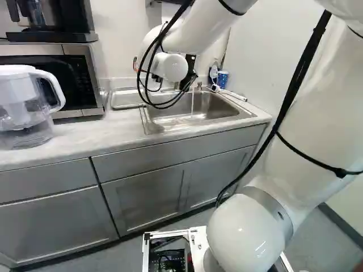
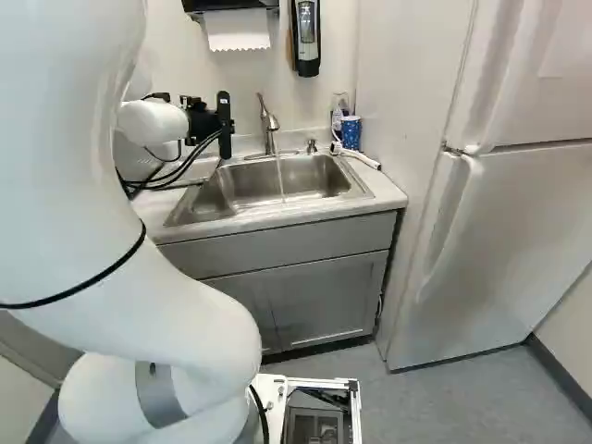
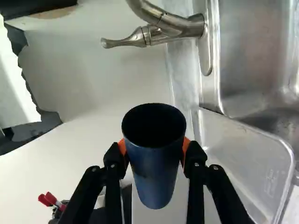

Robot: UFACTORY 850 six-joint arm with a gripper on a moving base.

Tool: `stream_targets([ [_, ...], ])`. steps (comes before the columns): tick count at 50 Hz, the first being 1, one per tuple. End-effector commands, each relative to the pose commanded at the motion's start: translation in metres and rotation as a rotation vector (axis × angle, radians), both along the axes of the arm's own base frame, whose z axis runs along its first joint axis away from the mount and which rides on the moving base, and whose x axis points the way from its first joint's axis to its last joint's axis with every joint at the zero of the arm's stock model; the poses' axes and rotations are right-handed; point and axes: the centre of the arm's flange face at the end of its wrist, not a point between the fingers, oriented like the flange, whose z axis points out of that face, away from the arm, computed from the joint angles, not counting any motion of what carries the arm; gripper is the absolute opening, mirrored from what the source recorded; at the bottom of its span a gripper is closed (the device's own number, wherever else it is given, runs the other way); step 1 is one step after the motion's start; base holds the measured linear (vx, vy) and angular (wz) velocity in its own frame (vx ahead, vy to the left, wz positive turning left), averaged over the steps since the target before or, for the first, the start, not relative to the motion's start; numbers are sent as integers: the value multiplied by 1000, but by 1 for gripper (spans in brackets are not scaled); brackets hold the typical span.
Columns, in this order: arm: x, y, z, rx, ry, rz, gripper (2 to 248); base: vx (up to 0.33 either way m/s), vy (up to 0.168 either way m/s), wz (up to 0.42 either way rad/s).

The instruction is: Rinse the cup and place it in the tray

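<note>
- Dark blue cup, tapered, near-black inside, tipped off upright, mouth toward the faucet side.
- Pincer: gripping the cup, orange pads against both sides.
- Cup location: in the pincer, near the clear tray, not in it.
- Wrist view: cup mouth and both pads readable; base views don't give these.
- Left base view only: microwave, clear pitcher on the table.
- Right base view only: fridge.
- Both base views: thin water stream into the sink.
- Cup hard to pick out in base views; tray cut off in wrist view.
</note>
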Motion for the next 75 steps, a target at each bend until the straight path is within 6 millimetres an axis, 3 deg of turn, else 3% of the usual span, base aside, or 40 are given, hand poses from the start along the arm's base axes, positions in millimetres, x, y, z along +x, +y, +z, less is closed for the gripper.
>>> stream_targets([
  [75,0,0,0,-763,-151,128,125,0,0,0],
])
